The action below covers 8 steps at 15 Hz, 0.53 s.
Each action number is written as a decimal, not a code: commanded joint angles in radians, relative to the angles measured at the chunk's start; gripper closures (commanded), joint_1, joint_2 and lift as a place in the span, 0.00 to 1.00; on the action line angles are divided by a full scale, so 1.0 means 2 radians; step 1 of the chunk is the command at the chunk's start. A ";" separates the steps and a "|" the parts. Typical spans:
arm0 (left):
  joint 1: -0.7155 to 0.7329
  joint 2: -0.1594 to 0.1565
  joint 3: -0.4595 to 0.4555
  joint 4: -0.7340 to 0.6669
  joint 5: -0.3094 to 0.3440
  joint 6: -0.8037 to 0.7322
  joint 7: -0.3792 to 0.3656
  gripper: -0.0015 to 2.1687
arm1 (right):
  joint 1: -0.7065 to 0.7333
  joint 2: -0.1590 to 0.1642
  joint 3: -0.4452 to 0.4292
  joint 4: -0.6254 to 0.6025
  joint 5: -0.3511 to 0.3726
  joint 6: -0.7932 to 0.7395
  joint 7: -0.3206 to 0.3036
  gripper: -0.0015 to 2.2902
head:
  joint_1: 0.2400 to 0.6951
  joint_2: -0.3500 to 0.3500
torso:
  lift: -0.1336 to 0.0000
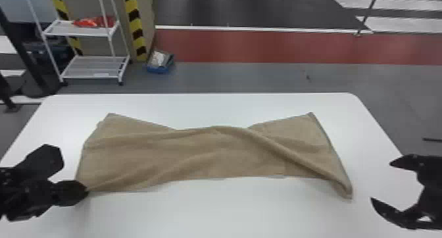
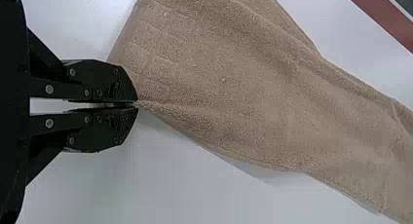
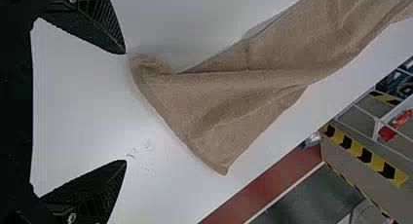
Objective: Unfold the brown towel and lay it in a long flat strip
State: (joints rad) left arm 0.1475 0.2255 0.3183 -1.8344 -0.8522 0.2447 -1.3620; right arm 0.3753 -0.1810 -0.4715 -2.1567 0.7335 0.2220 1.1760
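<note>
Pinching the towel (image 1: 197, 155) by its near left corner, the left end effector (image 1: 80, 191) sits over the left side of the worktop (image 1: 230, 211). From its wrist view, you can see the two black fingers of the left end effector (image 2: 137, 103) nearly meeting at their tips, clenched on that corner. Over on the near right, the right end effector (image 1: 380, 180) is released, its fingers spread well apart, near the towel's right end but not touching it.

The towel stretches from side to side across the worktop in a long, uneven band, narrow through the middle and flaring at both ends. One thick crease slants from the middle of the far edge down to the near right corner, where the cloth bunches up. Softer ripples run over the left half, and the two far corners point away from me. Beyond them a bare margin of white reaches the worktop's back edge.

Past that comes grey floor (image 1: 246, 78), with a white rack (image 1: 95, 65) on the left, a red bag (image 1: 93, 22) on its upper shelf and a blue tub (image 1: 160, 69) near its foot. A yellow-and-black striped edge (image 1: 135, 20) rises beside them. Farther off, a red strip (image 1: 263, 46) crosses the floor, then dark ground with white stripes.
</note>
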 commanded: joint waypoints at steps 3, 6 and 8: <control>0.005 0.000 0.014 -0.035 0.007 -0.009 -0.044 0.54 | -0.004 -0.002 0.016 0.003 0.036 0.002 0.021 0.04 | 1.00 0.45 | 0.13; 0.013 0.010 0.026 -0.059 0.008 -0.032 -0.095 0.54 | -0.004 -0.001 0.036 0.006 0.067 0.005 0.022 0.05 | 1.00 0.43 | 0.13; 0.013 0.021 0.026 -0.061 0.008 -0.034 -0.104 0.54 | -0.010 -0.002 0.044 0.012 0.077 0.010 0.026 0.09 | 1.00 0.43 | 0.13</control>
State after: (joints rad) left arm 0.1717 0.2532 0.3676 -1.9506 -0.8365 0.1825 -1.5695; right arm 0.3633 -0.1839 -0.3955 -2.1409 0.8718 0.2343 1.2234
